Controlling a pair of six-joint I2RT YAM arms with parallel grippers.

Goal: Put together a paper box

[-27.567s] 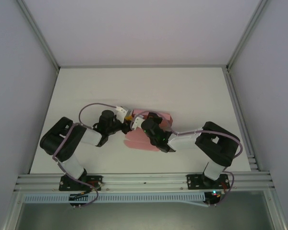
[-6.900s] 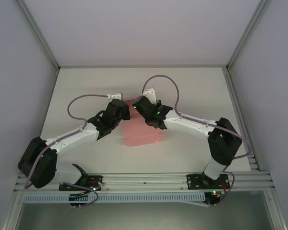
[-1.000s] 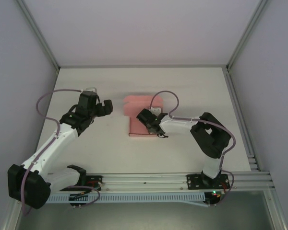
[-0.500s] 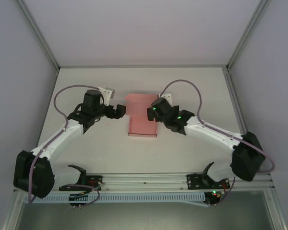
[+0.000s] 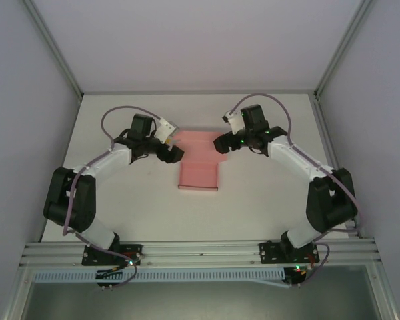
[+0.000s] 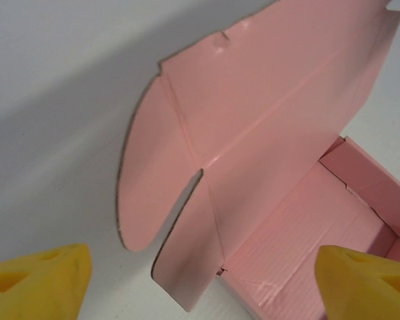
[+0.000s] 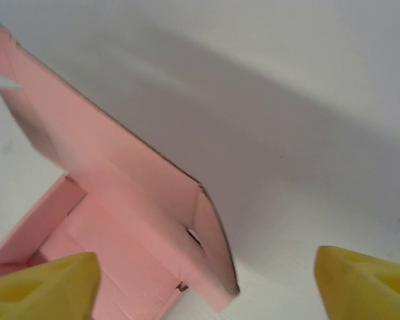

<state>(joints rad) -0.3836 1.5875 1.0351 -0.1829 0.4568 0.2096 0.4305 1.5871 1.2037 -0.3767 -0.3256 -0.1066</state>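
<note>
The pale-pink paper box (image 5: 198, 175) lies mid-table as an open tray, its lid (image 5: 195, 139) folded up and back at the far end. My left gripper (image 5: 173, 153) hovers at the box's far left corner, open. In the left wrist view the tray (image 6: 333, 220), the raised lid (image 6: 273, 87) and a rounded side flap (image 6: 150, 180) sit ahead of the gripper (image 6: 203, 293), untouched. My right gripper (image 5: 221, 143) is at the far right corner, open. Its wrist view shows the gripper (image 7: 203, 287) wide apart around the lid's right flap (image 7: 217, 247), without contact.
The white table (image 5: 267, 200) is fenced by metal rails at the left (image 5: 53, 53) and right (image 5: 333, 160), with grey walls behind. Purple cables (image 5: 120, 113) loop over both wrists.
Both grippers have moved toward the far end of the box, to its lid corners. The right arm has swung back and outward. The box has shifted.
</note>
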